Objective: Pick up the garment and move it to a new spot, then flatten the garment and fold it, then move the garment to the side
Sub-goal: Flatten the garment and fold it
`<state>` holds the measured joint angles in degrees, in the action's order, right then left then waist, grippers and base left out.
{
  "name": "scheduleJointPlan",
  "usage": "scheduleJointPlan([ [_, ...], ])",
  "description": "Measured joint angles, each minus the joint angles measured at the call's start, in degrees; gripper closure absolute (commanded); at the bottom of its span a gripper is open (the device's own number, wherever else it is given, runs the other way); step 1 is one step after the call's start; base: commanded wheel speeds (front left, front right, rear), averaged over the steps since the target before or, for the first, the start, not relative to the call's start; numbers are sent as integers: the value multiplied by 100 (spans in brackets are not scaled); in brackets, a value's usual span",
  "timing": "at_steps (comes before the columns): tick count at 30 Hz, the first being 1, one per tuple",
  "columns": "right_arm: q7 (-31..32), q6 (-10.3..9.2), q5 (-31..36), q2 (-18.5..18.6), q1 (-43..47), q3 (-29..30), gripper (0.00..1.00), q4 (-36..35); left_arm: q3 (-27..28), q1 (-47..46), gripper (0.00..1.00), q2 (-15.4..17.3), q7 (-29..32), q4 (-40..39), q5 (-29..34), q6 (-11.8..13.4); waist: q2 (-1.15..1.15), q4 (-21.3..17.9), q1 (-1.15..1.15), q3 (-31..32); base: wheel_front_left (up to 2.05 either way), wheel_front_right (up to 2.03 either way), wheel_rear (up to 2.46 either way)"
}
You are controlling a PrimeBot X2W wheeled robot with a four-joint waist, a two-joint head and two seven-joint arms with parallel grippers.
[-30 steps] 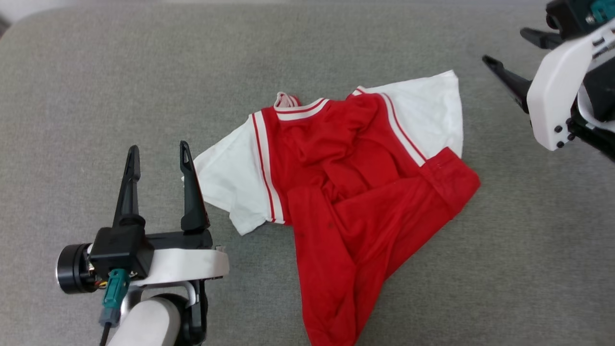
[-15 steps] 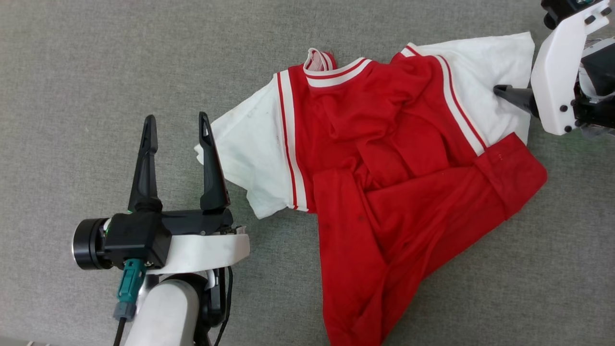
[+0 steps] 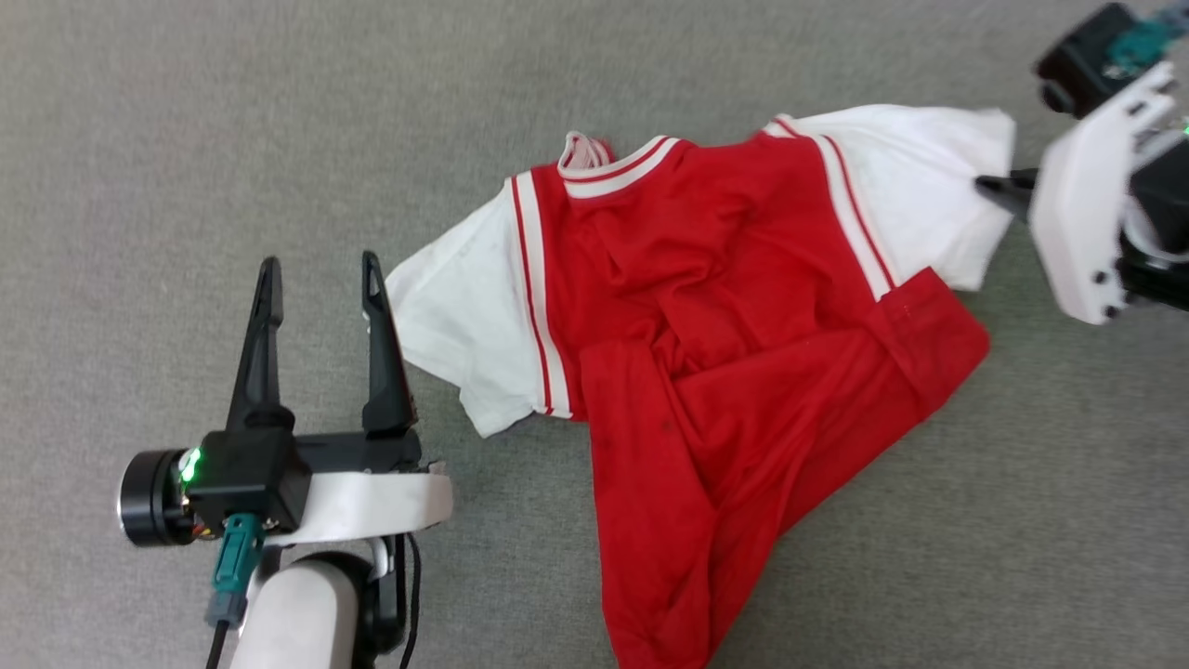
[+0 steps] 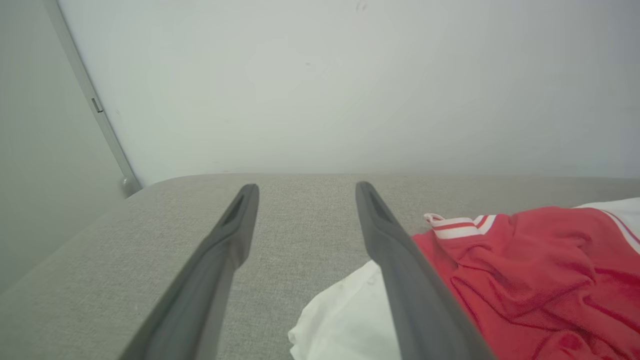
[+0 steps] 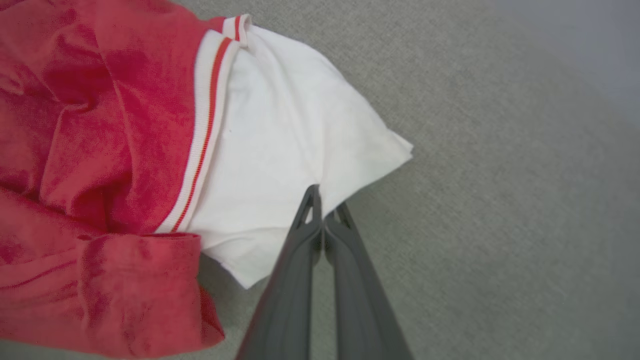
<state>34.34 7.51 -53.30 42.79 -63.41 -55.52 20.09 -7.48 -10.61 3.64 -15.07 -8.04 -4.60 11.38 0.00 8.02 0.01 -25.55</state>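
The garment [image 3: 734, 344], a red jersey shirt with white sleeves and striped trim, lies crumpled on the grey cushion [image 3: 186, 139]. My right gripper [image 3: 986, 184] is shut on the hem of the garment's white sleeve [image 5: 280, 150] at the right; in the right wrist view its fingers [image 5: 322, 210] pinch the sleeve's edge. My left gripper [image 3: 320, 274] stands open just left of the other white sleeve [image 3: 455, 316], with nothing between its fingers. In the left wrist view the garment [image 4: 525, 270] lies to the right of the gripper [image 4: 305, 192]. No lettering shows.
The grey fabric cushion [image 4: 300, 200] spreads all around the garment. A pale wall [image 4: 325, 75] rises behind the cushion's far edge in the left wrist view, with a grey vertical strip [image 4: 95, 105] at the left.
My right gripper came down from above the cushion onto the right sleeve and shut on its hem. The head view shifted closer. The left gripper stays open beside the left sleeve.
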Motion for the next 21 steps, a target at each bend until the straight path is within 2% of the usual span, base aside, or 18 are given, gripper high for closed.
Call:
scheduleJointPlan([
  [7,-622,0,-535,1206,832,-144,100,-688,238,359,0,9,0,57,91,-156,0,-237,0,515,0,0,0],
  [11,-905,0,-935,1626,1571,-66,100,-632,337,466,0,10,0,90,114,-235,0,-428,-1,651,0,0,0],
  [15,-1013,0,-1161,1624,2203,-125,100,-283,413,478,0,15,0,147,152,-323,0,-562,-1,670,0,0,0],
  [21,-1319,0,-1133,1158,2379,-47,98,353,485,415,0,60,0,339,212,-431,0,-658,-1,629,0,0,0],
])
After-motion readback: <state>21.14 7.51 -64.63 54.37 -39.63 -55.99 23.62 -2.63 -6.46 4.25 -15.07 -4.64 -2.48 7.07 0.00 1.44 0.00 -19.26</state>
